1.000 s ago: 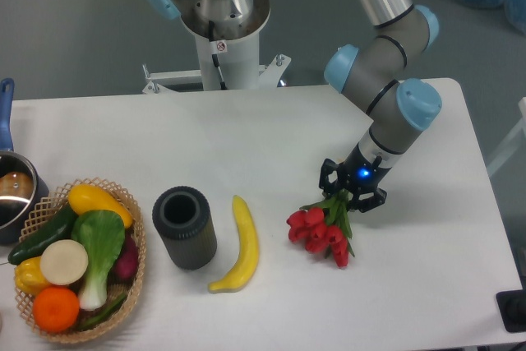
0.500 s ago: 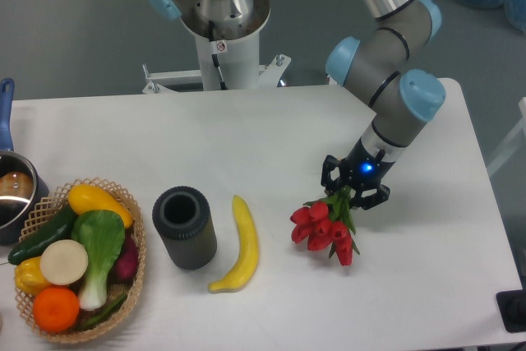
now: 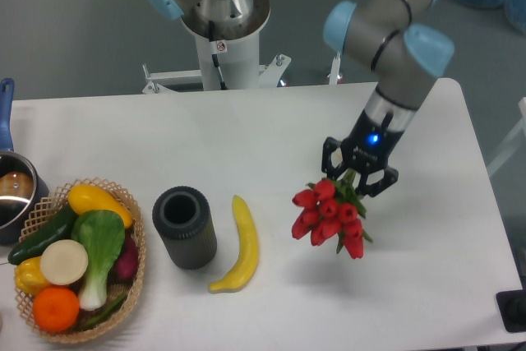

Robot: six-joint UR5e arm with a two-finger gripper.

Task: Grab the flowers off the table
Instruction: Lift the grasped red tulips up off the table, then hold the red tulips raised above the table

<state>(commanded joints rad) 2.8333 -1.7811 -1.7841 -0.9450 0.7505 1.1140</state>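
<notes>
The flowers [image 3: 329, 218], a small bunch of red tulip buds with green stems and leaves, hang below my gripper [image 3: 355, 180] at the right of the white table [image 3: 246, 137]. The black fingers are shut on the green stems, and the buds point down and toward the camera. The bunch looks lifted off the tabletop. The stems' upper ends are hidden inside the gripper.
A yellow banana [image 3: 239, 245] lies left of the flowers, beside a dark grey cylinder cup [image 3: 184, 226]. A wicker basket [image 3: 131, 219] of vegetables and fruit stands at the front left, with a pot [image 3: 15, 193] at the left edge. The robot base [image 3: 220, 22] is behind the table.
The gripper has risen with the flowers held in it. The bouquet has come up off the table and shifted slightly right, and the arm has drawn upward.
</notes>
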